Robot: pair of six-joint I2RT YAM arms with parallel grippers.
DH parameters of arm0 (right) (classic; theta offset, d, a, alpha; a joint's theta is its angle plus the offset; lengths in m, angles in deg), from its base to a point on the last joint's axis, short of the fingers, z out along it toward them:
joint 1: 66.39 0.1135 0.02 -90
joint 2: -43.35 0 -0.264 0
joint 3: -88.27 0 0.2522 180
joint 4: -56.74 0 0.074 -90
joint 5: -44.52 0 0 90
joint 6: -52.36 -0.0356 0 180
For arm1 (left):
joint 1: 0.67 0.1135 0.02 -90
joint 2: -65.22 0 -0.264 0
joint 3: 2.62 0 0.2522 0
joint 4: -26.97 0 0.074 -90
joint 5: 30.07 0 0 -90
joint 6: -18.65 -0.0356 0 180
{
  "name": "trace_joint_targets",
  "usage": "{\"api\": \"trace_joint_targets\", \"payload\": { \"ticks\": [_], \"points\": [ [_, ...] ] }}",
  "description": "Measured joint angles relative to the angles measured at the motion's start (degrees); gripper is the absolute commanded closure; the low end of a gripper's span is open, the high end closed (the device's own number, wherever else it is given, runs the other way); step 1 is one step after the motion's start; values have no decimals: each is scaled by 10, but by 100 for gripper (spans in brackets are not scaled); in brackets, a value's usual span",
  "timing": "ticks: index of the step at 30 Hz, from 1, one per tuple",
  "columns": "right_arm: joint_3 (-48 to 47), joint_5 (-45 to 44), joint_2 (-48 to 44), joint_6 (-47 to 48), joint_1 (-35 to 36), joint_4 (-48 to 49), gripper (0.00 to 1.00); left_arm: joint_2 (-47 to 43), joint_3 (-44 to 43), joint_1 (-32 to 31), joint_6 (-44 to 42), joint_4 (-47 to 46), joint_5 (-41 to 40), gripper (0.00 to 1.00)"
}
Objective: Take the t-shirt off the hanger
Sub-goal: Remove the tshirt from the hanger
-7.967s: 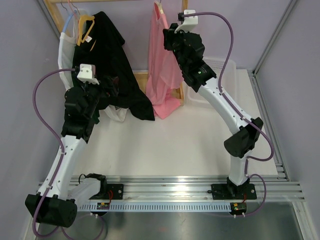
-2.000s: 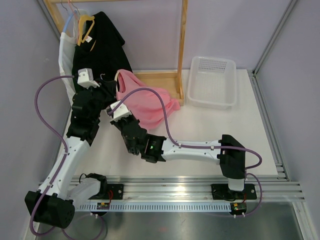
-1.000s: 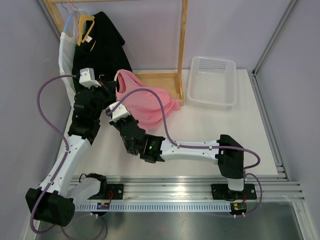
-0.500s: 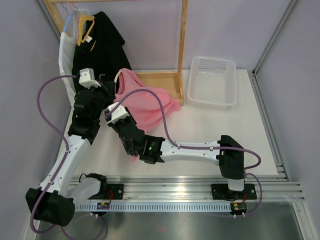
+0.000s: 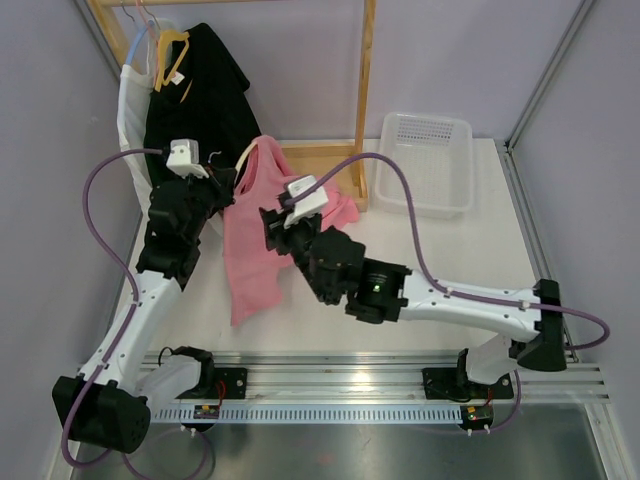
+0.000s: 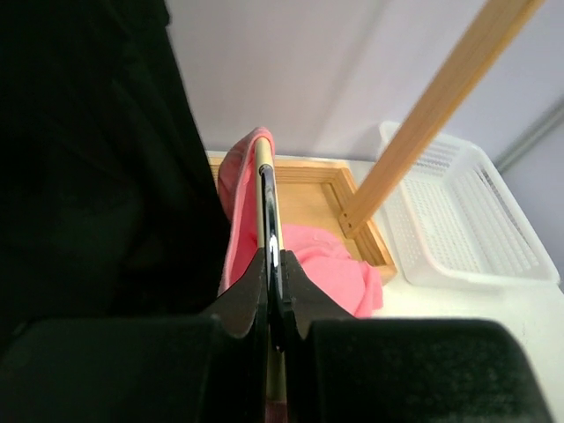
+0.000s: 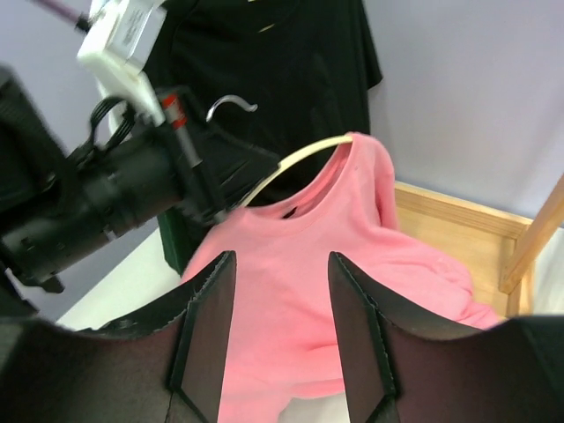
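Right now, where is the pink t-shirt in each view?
Top external: pink t-shirt left of centre, hanging down from the hanger.
Left wrist: shirt at centre and lower right.
Right wrist: shirt fills lower centre.
Shared landmark: black t-shirt, next to it everywhere.

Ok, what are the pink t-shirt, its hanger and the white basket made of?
The pink t-shirt: soft matte knit, probably cotton; it drapes and creases. The hanger: smooth pale bar, wood or plastic, unclear. The white basket: glossy plastic, judging by its moulded perforated walls.
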Motion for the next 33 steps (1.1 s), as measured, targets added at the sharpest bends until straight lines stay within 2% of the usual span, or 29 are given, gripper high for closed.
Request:
{"api": "trace_joint_targets", "payload": {
  "ticks": [3, 8, 9, 12, 17, 25, 33],
  "points": [
    [25, 30, -60, -27, -35, -25, 47, -5, 0, 0, -15, -1, 46, 100],
    [64, 106, -125, -87, -152, -63, 42, -37, 3, 0, -35, -2, 124, 100],
    [70, 120, -132, -96, -170, -70, 42, -47, 5, 0, -38, -2, 140, 100],
    [78, 163, -136, -120, -205, -85, 32, -75, 9, 0, -43, -5, 181, 100],
    [85, 239, -125, -150, -256, -100, 31, -105, 11, -7, -46, -9, 235, 100],
    [81, 305, -44, -162, -276, -91, 27, -121, 19, -28, -52, -7, 256, 100],
    [58, 311, -1, -164, -276, -88, 28, -122, 20, -38, -55, -6, 257, 100]
  ]
}}
